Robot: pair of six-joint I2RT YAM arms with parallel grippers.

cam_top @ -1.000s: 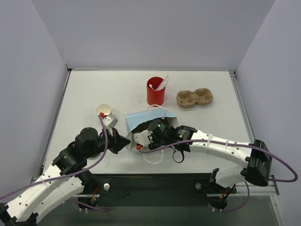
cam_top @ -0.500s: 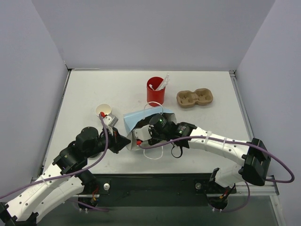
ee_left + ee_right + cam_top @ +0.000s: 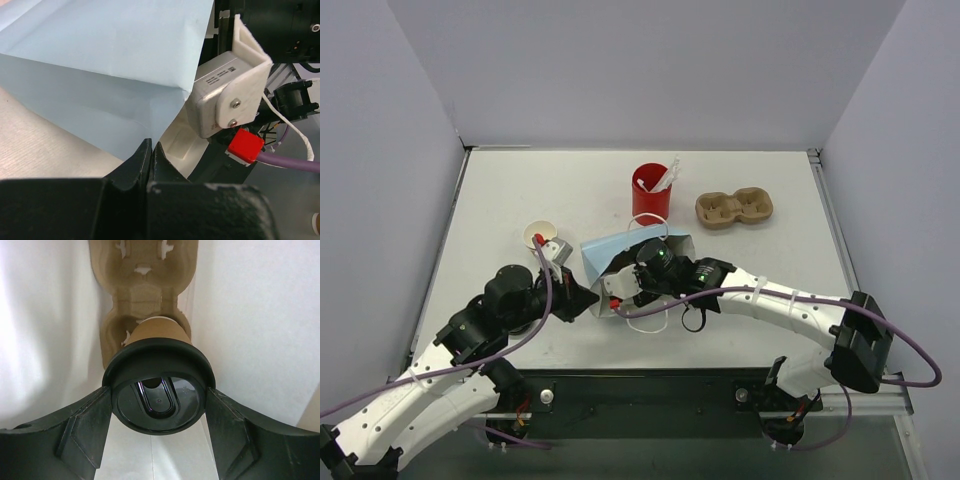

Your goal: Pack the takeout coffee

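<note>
The takeout coffee, a kraft-brown cup with a black lid, is held between my right gripper's fingers inside a light blue paper bag. The bag stands upright with its mouth facing up. In the right wrist view the cup's base sits at a pocket of a brown pulp carrier deep in the bag. From above the cup is hidden and my right gripper reaches into the bag's mouth. My left gripper is shut on the bag's lower left rim, its jaws pressed together.
A tall red cup with white stirrers stands behind the bag. A lidless paper cup stands to the left, near my left wrist. A second brown pulp carrier lies at the back right. The bag's white handle loop trails toward the front edge.
My right gripper has pushed further into the bag, to the left and away from the front edge. The bag has shifted slightly left with it. My left gripper keeps its hold.
</note>
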